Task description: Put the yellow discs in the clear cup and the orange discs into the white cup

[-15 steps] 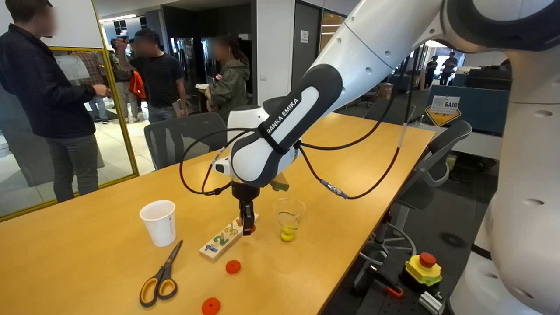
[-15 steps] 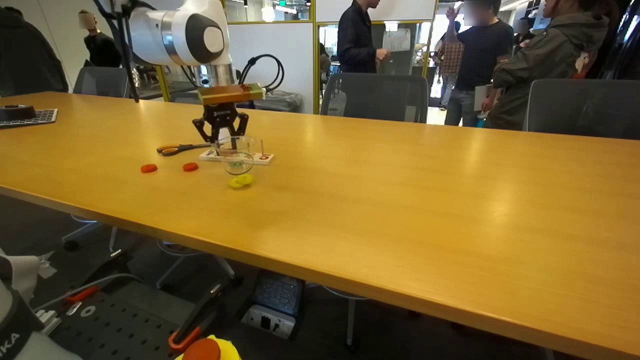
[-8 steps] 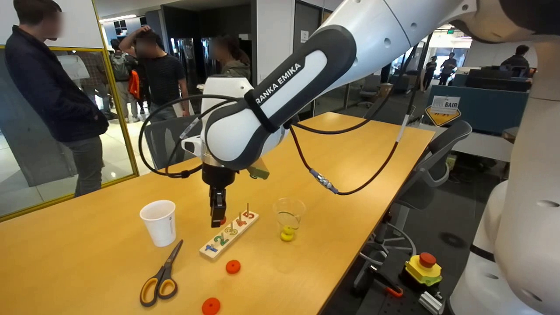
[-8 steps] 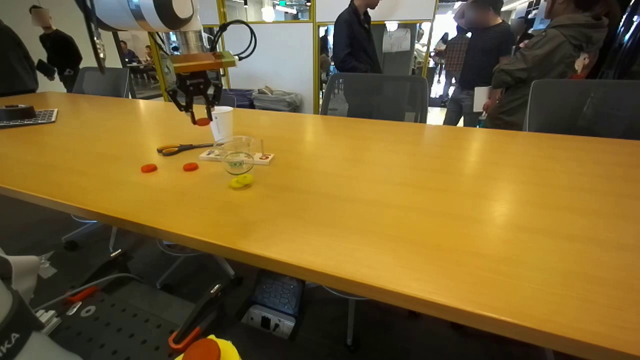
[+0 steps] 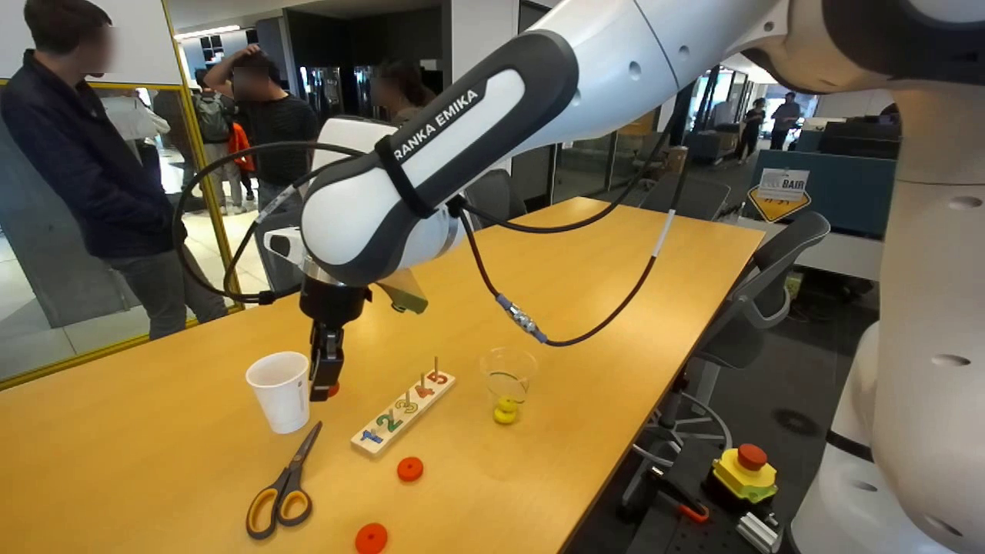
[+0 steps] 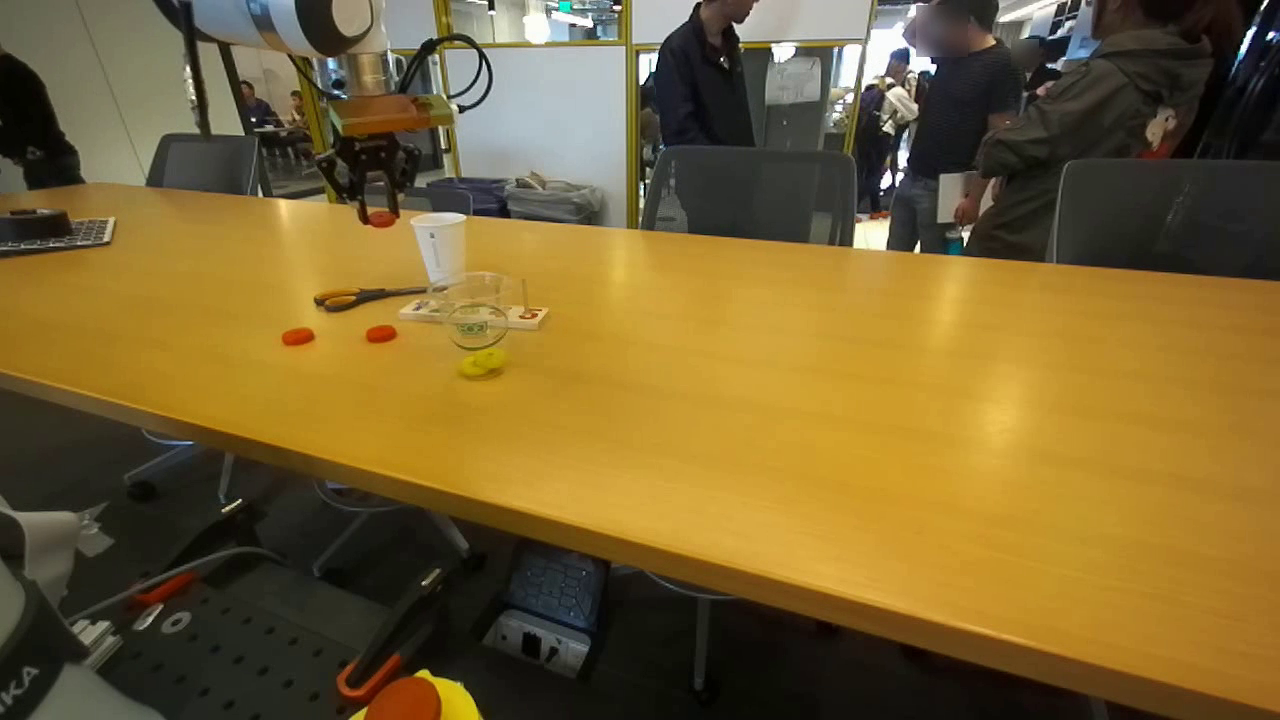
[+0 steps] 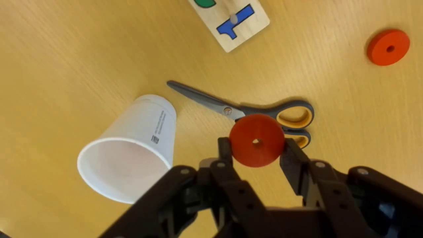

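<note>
The jaws pinch an orange disc by opposite sides of its rim, above the surface beside the white cup, nearer the edge opposite the robot base. Likely light and rigid, it should suit this rim hold.
</note>
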